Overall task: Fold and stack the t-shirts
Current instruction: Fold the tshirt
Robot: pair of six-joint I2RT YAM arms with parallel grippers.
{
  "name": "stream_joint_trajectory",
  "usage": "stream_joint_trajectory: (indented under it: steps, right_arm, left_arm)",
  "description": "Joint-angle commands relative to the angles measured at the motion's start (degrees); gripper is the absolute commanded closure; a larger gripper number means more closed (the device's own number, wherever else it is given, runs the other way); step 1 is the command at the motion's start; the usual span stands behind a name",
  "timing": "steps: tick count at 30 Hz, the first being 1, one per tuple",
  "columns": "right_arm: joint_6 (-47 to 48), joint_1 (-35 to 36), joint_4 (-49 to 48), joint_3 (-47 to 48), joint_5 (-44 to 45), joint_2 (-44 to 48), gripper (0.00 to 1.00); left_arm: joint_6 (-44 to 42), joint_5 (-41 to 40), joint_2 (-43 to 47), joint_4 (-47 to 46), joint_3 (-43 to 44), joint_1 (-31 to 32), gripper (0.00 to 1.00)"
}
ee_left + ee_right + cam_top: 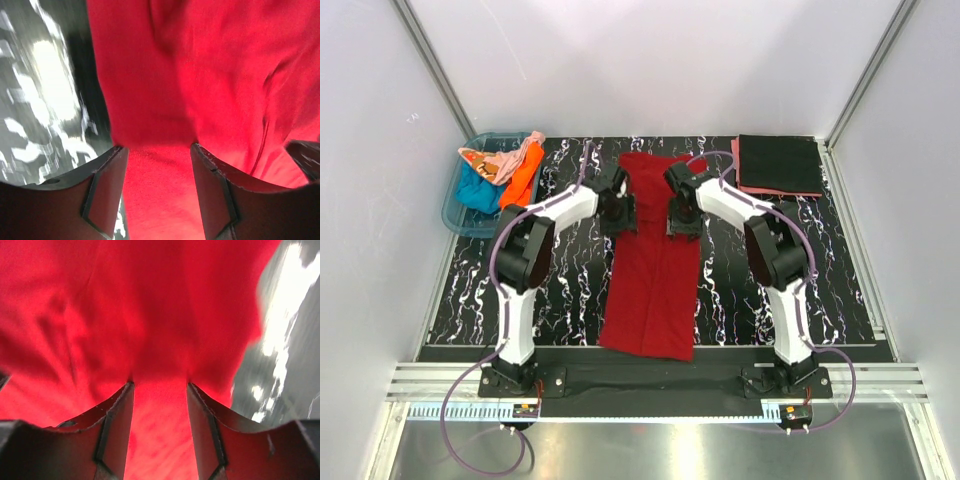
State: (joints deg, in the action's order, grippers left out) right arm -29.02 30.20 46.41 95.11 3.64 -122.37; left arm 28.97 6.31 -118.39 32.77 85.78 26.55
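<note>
- The blue tub [448, 206] sits at the far left corner of the tabletop [840, 285], with the teal shirt [475, 192], the orange shirt [523, 180] and the pale peach shirt [495, 162] heaped in it, not yet folded
- The left claw [617, 212] [157, 147] is down on the left edge of the dark red shirt [655, 290] [200, 75], towards its far end; its jaws stand apart with red cloth showing in the gap, and no pinched fold can be made out
- The dark red shirt lies in the middle of the tabletop as a long narrow strip, running from near the far edge to the near edge, where its hem reaches the border
- The right claw [682, 215] [160, 382] mirrors the left one on the strip's right edge; its jaws are also parted over the cloth [125, 305], with nothing clearly gripped
- At the far right corner the black shirt [780, 165] lies folded on top of the salmon pink shirt [738, 178]
- Likely risks: if one claw closes on only the top layer, the lengthwise fold may open as it lifts
- If the two claws bite at uneven heights or move out of step, the cross fold could come out skewed and stack badly
- A claw closing on no cloth at all would leave that side lying flat
</note>
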Motion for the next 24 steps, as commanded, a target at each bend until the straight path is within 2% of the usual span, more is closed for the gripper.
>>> stream_joint_trajectory:
  steps: [1, 3, 8, 10, 12, 15, 18, 19, 21, 22, 24]
  right_arm:
    - [3.5, -2.9, -1.3, 9.0, -0.5, -5.1, 0.46]
    - [5.2, -4.3, 0.2, 13.7, -0.3, -10.1, 0.45]
    - [9.1, -6.3, 9.4, 35.9, -2.3, -20.8, 0.42]
    - [10.3, -6.5, 11.5, 41.8, -2.9, -21.7, 0.41]
    - [10.6, -6.4, 11.9, 41.7, -4.2, -19.6, 0.39]
    - [8.9, -6.4, 11.8, 36.0, -7.8, -12.9, 0.36]
    - [7.4, -6.4, 9.6, 23.6, -10.0, -2.7, 0.31]
    - [7.0, -6.4, 9.1, 16.7, -10.7, 0.1, 0.31]
    - [6.4, -6.3, 6.5, 8.8, -13.1, 8.7, 0.30]
    - [5.8, -6.4, 4.5, 0.6, -14.3, 11.7, 0.29]
    - [4.1, -6.3, 1.9, -8.0, -18.0, 20.2, 0.29]
  left_arm:
    - [-0.7, 6.6, -6.1, -2.6, 6.7, -3.2, 0.40]
    - [-0.9, 9.1, -9.8, -2.4, 10.3, -4.2, 0.40]
    - [-1.9, 14.2, -15.0, 1.1, 21.9, -6.9, 0.39]
    - [-2.1, 14.7, -12.0, 0.0, 20.8, -6.9, 0.38]
    - [-1.6, 15.5, -8.1, -3.4, 15.1, -6.9, 0.36]
    - [0.0, 16.5, 0.9, -7.2, 5.3, -6.8, 0.33]
    - [-1.2, 15.7, 10.4, -7.3, -2.8, -6.2, 0.31]
    - [-2.0, 15.4, 13.4, -7.2, -5.0, -6.1, 0.31]
    - [-2.0, 15.2, 21.2, -7.2, -8.9, -6.1, 0.31]
    - [-1.6, 15.3, 23.6, -7.2, -13.5, -6.0, 0.31]
    - [-0.8, 16.8, 29.9, -7.6, -18.4, -6.0, 0.31]
